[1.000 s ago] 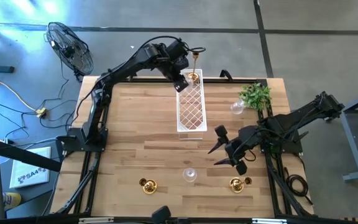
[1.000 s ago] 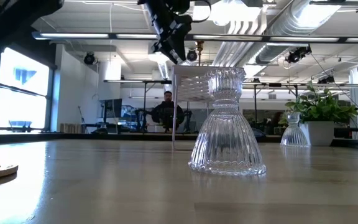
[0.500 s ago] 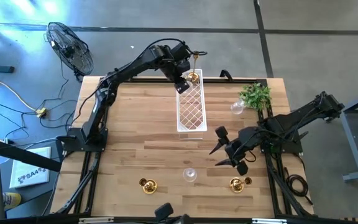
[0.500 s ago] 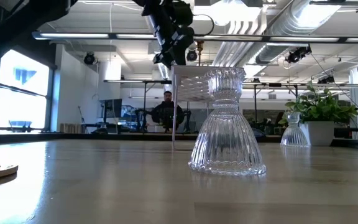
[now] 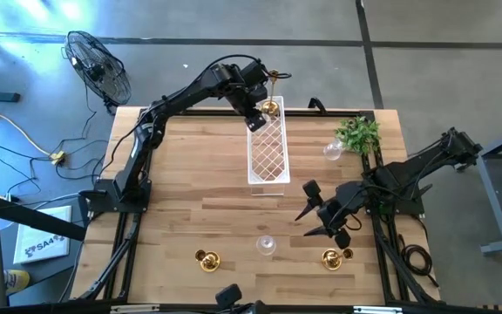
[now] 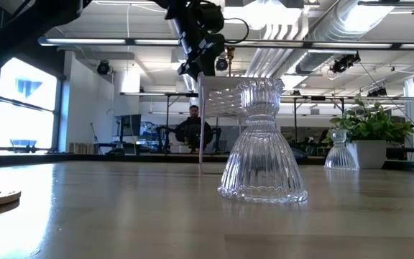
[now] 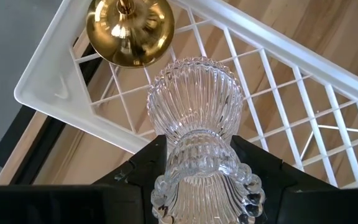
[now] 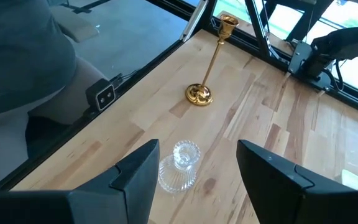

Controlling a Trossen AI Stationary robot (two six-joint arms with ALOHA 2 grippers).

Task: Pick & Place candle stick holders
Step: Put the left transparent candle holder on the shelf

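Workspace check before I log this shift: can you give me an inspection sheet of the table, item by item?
Surface: wooden table, dry, no spills seen.
Job's things: tall gold holder standing in white lattice tray; clear glass holder held over it; another glass holder and two gold holders near the front edge; a further glass one by the plant.
Clutter: small green plant.
Grippers: left pincer shut on glass holder; right pincer open, empty.
Cables: loose on floor.
Surroundings: floor fan.

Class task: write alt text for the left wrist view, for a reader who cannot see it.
The left hand grips a ribbed clear glass candle holder above the corner of a white lattice tray. A shiny gold holder's round base sits in that corner, with wooden tabletop beyond.
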